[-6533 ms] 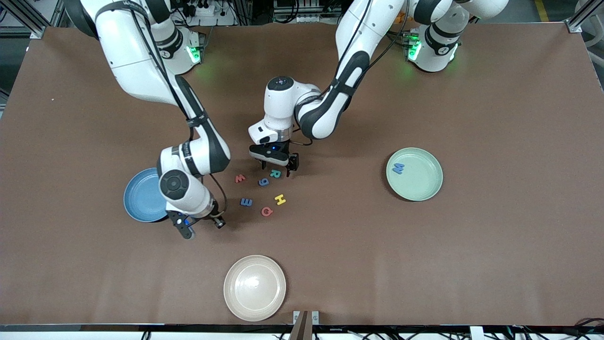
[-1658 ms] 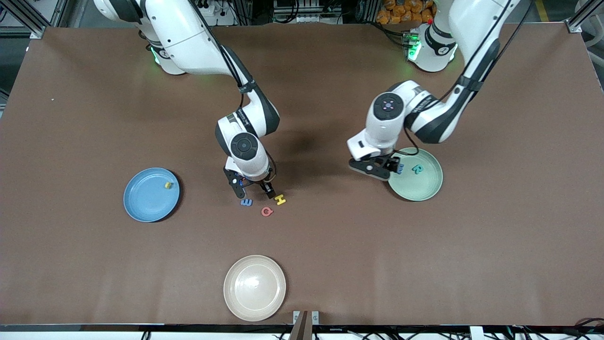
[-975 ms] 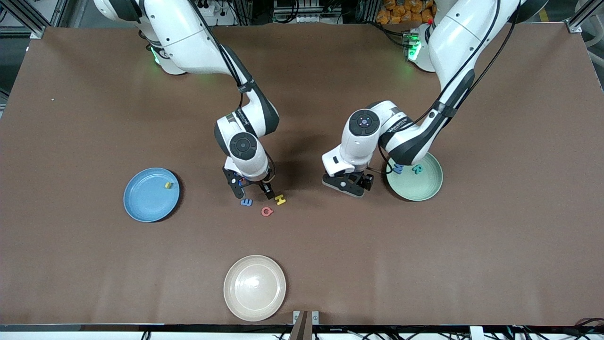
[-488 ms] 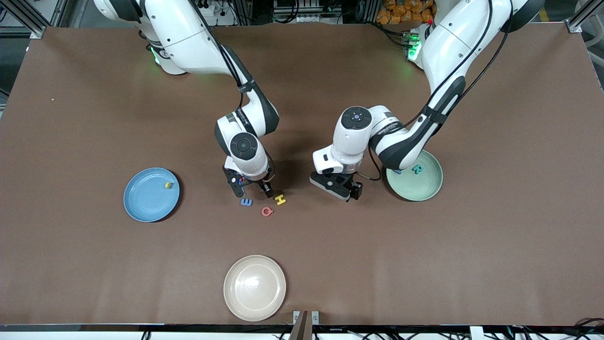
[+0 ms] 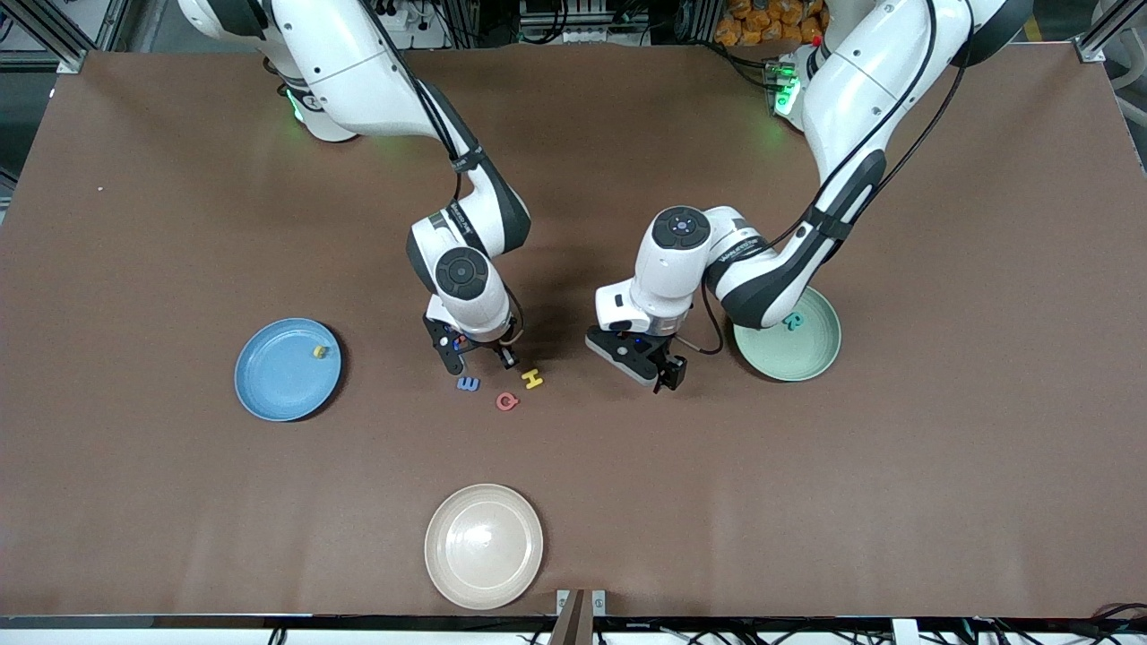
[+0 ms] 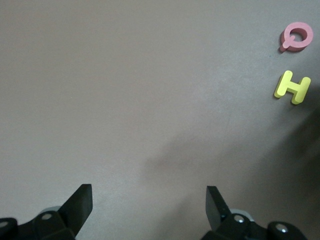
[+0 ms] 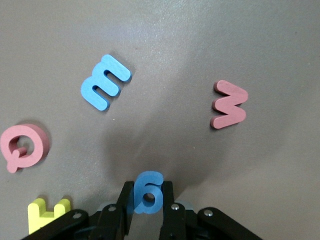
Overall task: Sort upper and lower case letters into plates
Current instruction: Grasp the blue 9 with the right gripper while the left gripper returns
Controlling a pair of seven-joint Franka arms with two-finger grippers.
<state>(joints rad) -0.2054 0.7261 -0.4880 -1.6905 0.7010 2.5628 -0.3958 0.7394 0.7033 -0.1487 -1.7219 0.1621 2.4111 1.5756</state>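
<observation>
Masking red w [image 7: 228, 104] in front view, right end effector [image 7: 148, 197] clenched on blue letter [image 7: 148, 192]; left end effector [image 6: 148, 200] released over bare tabletop [image 6: 125, 90]; mint plate [image 5: 811, 354] half-hidden by arm

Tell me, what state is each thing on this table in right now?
Right gripper: shut on blue g.
Left gripper: open, over bare table.
Blue plate: holds a yellow letter.
Green plate: holds teal R, partly hidden.
Q, H, m, w: loose, flat on table.
</observation>
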